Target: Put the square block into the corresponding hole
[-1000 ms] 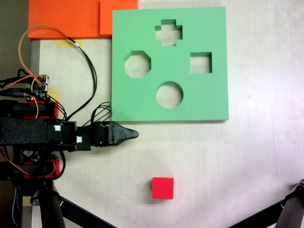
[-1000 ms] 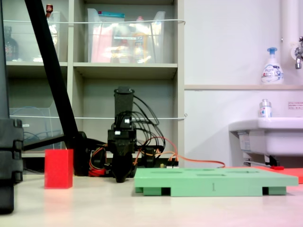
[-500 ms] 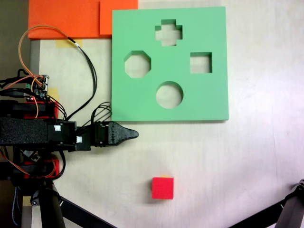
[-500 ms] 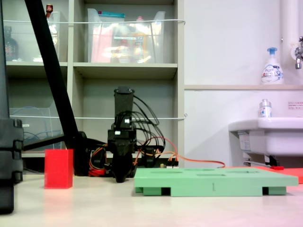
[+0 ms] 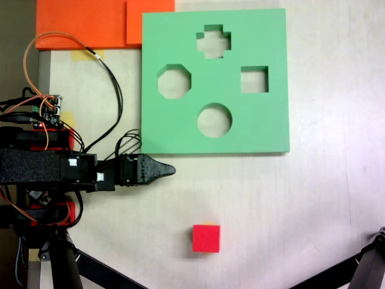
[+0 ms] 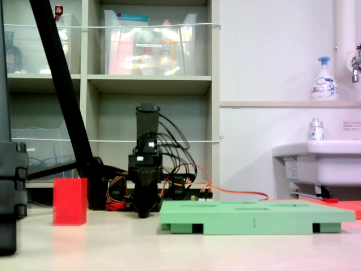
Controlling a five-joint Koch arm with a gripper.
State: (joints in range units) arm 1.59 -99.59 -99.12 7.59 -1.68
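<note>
Pale tabletop [image 5: 313, 198] is filling most of the top-down fixed view, while the low fixed view is showing shelving [image 6: 152, 84] with clear bins behind the arm and a white sink [image 6: 318, 161] with a soap bottle [image 6: 323, 79] off to the right.

A green foam board [image 5: 264, 126] is lying flat in the upper middle of the top-down view, carrying four cut-outs — a cross at the top, an octagon at the left, a circle at the bottom and the square hole [image 5: 254, 79] at the right. In the low view the board [image 6: 256, 217] is showing as a thin slab sitting on the table to the right of the arm. Orange foam sheets [image 5: 84, 24] are lying just beyond the board's upper left corner.

The arm is reaching in from the left edge of the top-down view, its black gripper [image 5: 170, 170] pointing right and sitting just below the board's lower left corner, apart from it. The jaws are coming to one dark point there, and in the low view the gripper [image 6: 144, 213] is hanging tip-down near the table as a single dark shape, so I cannot tell whether it is spread or pressed together. Nothing is showing between the jaws.

The red square block [image 5: 206, 238] is resting on the bare table below and to the right of the gripper — well apart from it and from the board. In the low view the block [image 6: 70, 201] is standing upright to the left of the arm.

Black tripod legs [image 5: 66, 259] are crossing the lower left corner of the top-down view.
</note>
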